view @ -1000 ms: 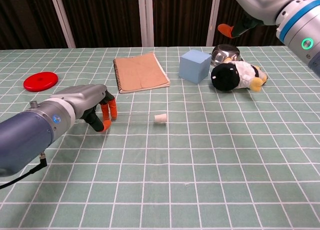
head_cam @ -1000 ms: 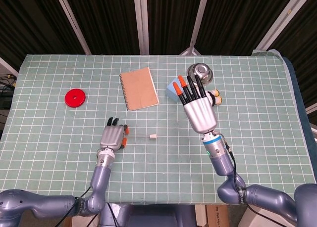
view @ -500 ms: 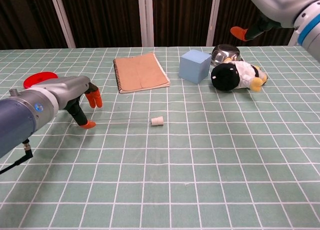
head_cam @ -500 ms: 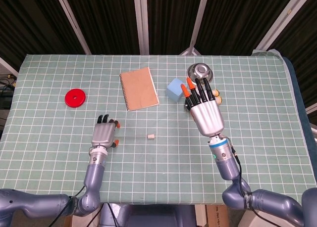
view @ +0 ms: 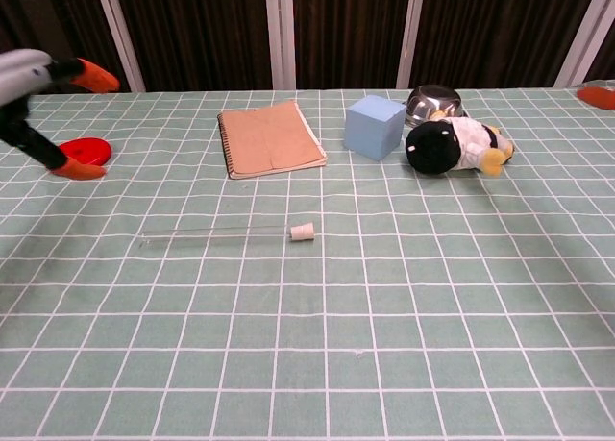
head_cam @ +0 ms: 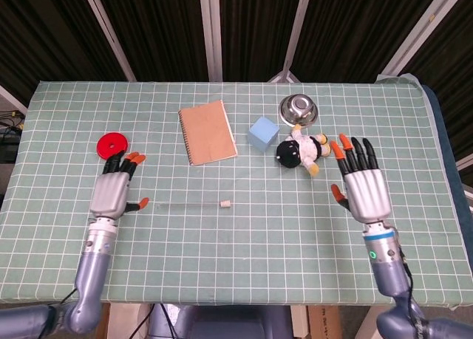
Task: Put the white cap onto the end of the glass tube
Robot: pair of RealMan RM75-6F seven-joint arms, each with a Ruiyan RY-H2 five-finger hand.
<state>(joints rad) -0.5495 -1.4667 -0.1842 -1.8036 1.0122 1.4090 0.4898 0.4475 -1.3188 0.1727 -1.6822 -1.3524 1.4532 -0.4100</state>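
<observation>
On the green checked surface, the glass tube lies flat with the white cap on its right end. Both the left hand and right hand hover apart, fingers spread, holding nothing.

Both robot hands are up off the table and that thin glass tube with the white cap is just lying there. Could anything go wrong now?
Possibly. The glass tube lies loose on the mat, so it might roll if anything bumps it. The white cap sits at its end, but I cannot tell how firmly; it might slip off. Both the left hand and right hand are open and apart from it, so neither could steady it.
</observation>
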